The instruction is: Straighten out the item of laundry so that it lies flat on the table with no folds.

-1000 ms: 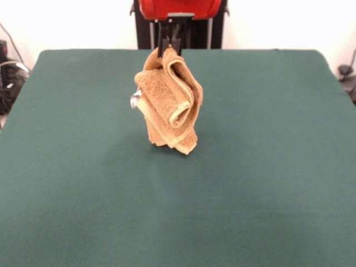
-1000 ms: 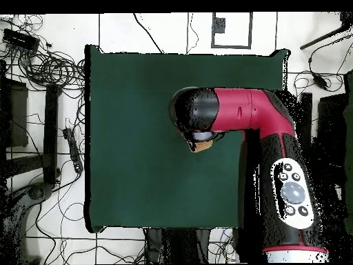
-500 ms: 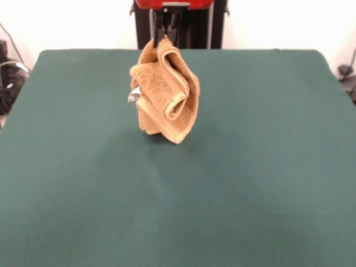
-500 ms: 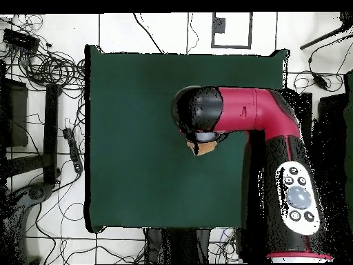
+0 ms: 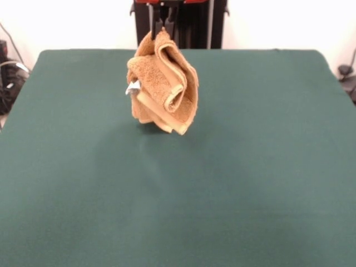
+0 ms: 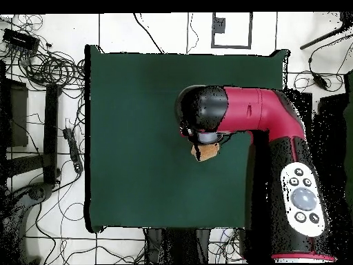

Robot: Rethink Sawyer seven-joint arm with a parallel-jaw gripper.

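The item of laundry, an orange-tan terry towel, hangs bunched and folded in the air above the green table. My gripper is shut on its top edge, and only the dark finger tips show at the top of the front view. A white label sticks out on the towel's left side. The towel's lowest corner hangs clear of the cloth. In the overhead view the red and black arm covers the gripper, and only a small part of the towel peeks out below the arm's head.
Cables and dark equipment lie on the floor beside the table's left edge in the overhead view. The arm's black pedestal stands behind the table's far edge.
The towel has been lifted higher above the table and carried slightly to the left in the front view. It stays gripped and bunched.
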